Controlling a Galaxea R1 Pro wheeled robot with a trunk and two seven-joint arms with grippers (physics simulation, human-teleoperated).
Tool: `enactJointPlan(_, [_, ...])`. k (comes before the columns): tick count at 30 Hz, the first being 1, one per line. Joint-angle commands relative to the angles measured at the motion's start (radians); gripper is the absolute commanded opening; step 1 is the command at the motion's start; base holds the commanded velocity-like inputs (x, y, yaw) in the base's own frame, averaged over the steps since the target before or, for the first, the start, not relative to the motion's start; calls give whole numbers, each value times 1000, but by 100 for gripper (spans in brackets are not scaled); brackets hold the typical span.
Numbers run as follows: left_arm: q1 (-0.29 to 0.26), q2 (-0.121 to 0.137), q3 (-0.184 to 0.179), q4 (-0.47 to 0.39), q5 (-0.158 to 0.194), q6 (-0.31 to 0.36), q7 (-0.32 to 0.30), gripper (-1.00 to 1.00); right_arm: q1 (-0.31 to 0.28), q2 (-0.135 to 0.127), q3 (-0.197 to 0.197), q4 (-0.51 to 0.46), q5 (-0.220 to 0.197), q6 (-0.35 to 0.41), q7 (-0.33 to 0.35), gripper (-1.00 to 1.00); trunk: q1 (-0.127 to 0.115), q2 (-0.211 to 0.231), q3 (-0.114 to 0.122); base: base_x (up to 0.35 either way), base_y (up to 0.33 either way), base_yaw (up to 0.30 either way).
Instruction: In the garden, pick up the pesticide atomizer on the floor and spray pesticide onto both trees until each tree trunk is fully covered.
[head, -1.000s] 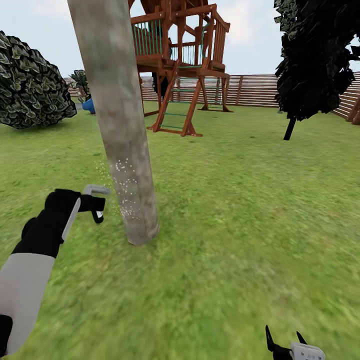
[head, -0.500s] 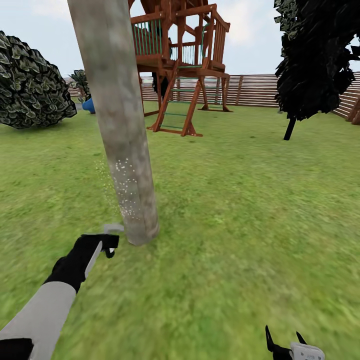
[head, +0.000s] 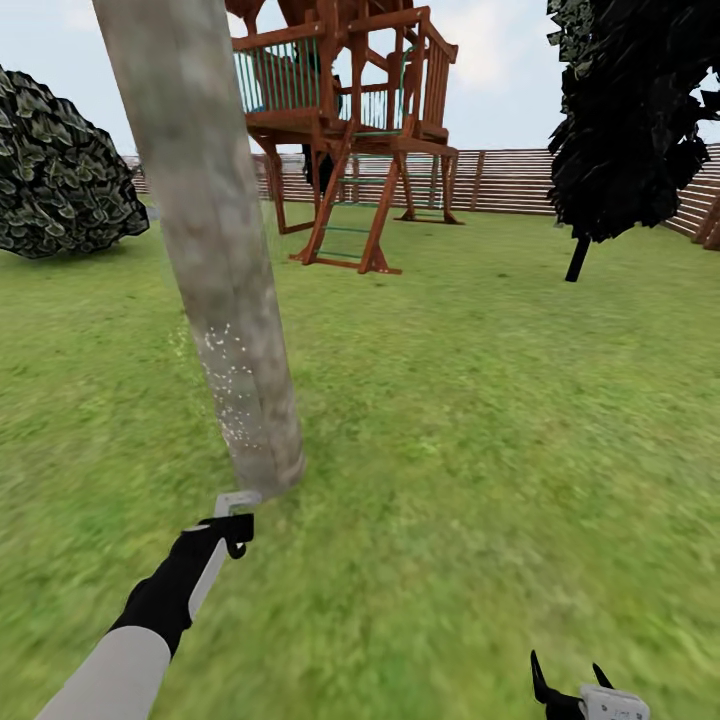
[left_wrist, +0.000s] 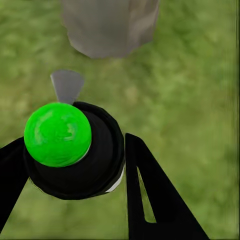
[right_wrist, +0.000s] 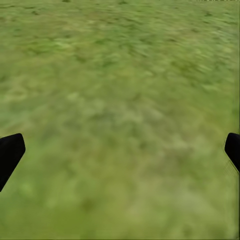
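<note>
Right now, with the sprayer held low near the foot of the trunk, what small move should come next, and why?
Probably keep the left claw with the atomizer low and shift sideways around the trunk. The pale specks cover just a low patch of the tree trunk; the bark to their right looks bare, and the nozzle sits near the trunk's foot.

I count 1 thick tree trunk (head: 210, 250), 1 wooden play tower (head: 345, 120), 1 broad-leaved bush (head: 60, 170) and 1 dark thin-stemmed tree (head: 630, 120) on the lawn. 1 atomizer (left_wrist: 70, 150) w/ 1 green knob. 2 grippers: left gripper (head: 232, 530), right gripper (head: 570, 680).
</note>
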Motion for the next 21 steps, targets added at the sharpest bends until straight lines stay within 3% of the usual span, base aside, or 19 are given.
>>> enactJointPlan(1, [1,2,0,0,0,0,0,-100,0,-1,0,0,0,0,-1,100,0,0,0,172,-230,0])
enactJointPlan(12, [1,6,0,0,0,0,1,-100,0,0,0,0,0,0,-1,100,0,0,0,128,-242,4])
enactJointPlan(21, [1,2,0,0,1,0,35,-100,0,-1,0,0,0,0,-1,100,0,0,0,1,-274,247])
